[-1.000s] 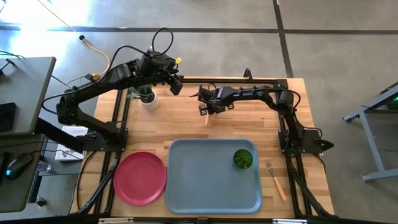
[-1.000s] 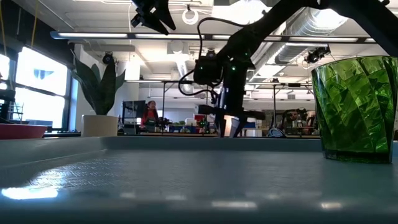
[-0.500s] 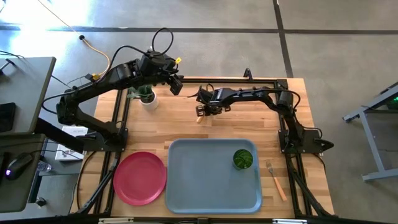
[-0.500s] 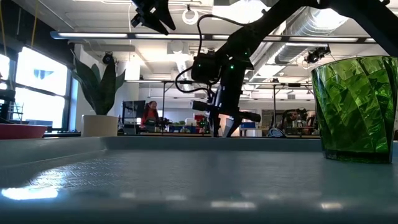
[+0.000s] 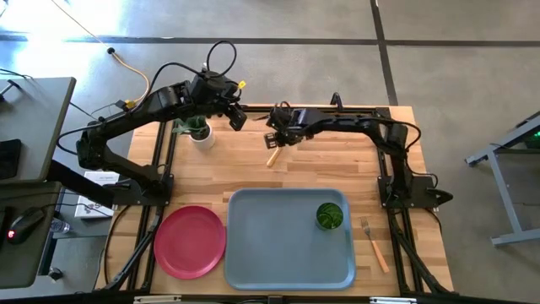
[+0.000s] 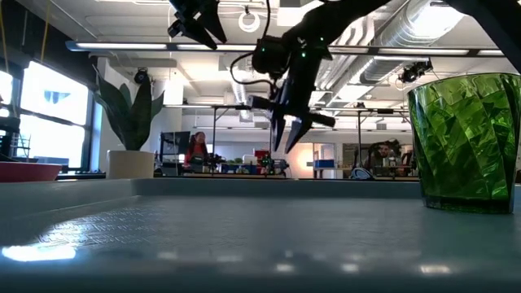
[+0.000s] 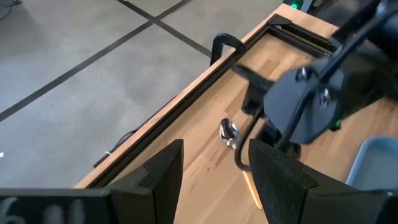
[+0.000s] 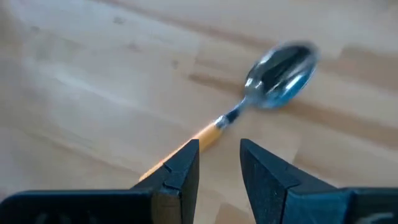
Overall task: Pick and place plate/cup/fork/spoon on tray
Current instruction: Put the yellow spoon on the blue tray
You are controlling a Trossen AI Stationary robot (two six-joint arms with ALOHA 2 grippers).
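The spoon, with a silver bowl and an orange handle, lies flat on the wood at the table's far middle. My right gripper hangs open above it, touching nothing. My left gripper is open and empty, held high over the far left of the table. The green cup stands upright in the blue-grey tray at its right side. The pinkish-red plate lies on the table left of the tray. The fork lies on the table right of the tray.
A white pot with a green plant stands at the far left, under my left arm. A black frame runs along the table's edges. Bare wood lies between the spoon and the tray's far rim.
My right gripper has risen from table level and gone a little toward the far edge and the left. The spoon has slid slightly toward the left and now lies slanted on the wood.
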